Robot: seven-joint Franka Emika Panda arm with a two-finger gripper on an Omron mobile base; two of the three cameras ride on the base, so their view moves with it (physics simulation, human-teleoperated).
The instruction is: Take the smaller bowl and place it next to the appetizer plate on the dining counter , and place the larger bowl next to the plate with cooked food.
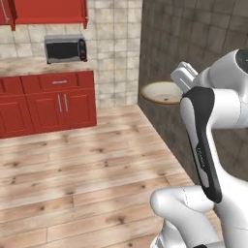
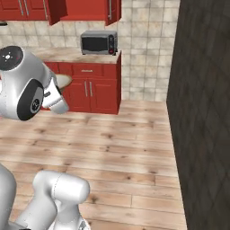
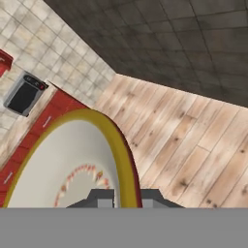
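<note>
The smaller bowl [image 1: 161, 92], shallow and beige with a darker rim, hangs in the air over the wooden floor beside a dark wall. My gripper [image 1: 180, 86] is shut on its right-hand rim. In the hand view the smaller bowl [image 3: 68, 160] takes up the lower left, showing a pale inside with a faint reddish pattern, and its yellow-brown rim runs down between my fingertips, with the gripper [image 3: 123, 199] clamped on it. From the right base view a tan sliver of the smaller bowl [image 2: 64, 80] pokes out behind my arm. The larger bowl, both plates and the dining counter are out of view.
A dark tiled wall [image 1: 203, 43] stands close on the right [image 2: 202, 112]. Across the wooden floor [image 1: 72, 164] runs a wall counter with red cupboards [image 1: 48, 99], a microwave [image 1: 65, 48] on top and red upper cabinets above.
</note>
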